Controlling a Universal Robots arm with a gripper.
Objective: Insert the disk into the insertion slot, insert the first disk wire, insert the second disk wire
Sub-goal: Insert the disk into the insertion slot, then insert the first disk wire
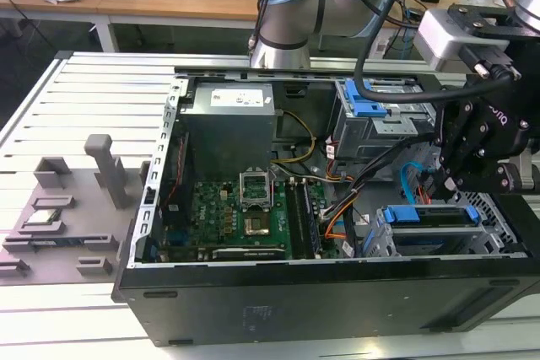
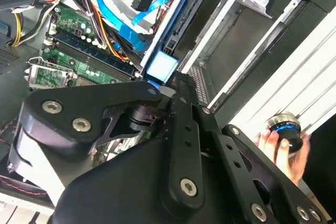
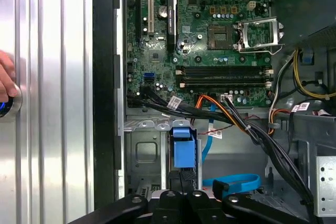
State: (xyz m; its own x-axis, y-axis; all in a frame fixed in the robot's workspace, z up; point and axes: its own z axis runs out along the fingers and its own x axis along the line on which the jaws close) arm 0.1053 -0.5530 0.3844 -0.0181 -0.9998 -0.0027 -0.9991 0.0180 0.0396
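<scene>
Nearest the exterior camera runs the black side wall of the open computer case (image 1: 321,301), which lies on a slotted aluminium table (image 1: 84,99). At nine o'clock from the case, on the exterior view's left, a grey fixture plate (image 1: 51,233) carries upright grey blocks.

Inside the case the green motherboard (image 1: 228,212) lies in the middle, with the grey power supply (image 1: 228,124) at its twelve o'clock. The robot arm (image 1: 287,14) rises beyond that, at twelve o'clock from the case. At two o'clock from the motherboard stands a taller grey cage (image 1: 380,128) with a blue latch.

At four o'clock from the motherboard, in the corner of the case, the disk (image 1: 422,215) sits inside the insertion slot (image 1: 381,238). Its blue bracket shows along the top between the silvery walls. A blue flat cable (image 1: 411,176) loops at eleven o'clock from the disk.

The black gripper (image 1: 445,181) hangs at twelve o'clock from the disk, just above the bracket. In the first wrist view it meets the end of the blue bracket. Whether it is apart, together or clamped on the bracket, I cannot tell.

In both wrist views a hand (image 3: 6,77) rests on a round knob (image 2: 283,127) on the table, outside the case.
</scene>
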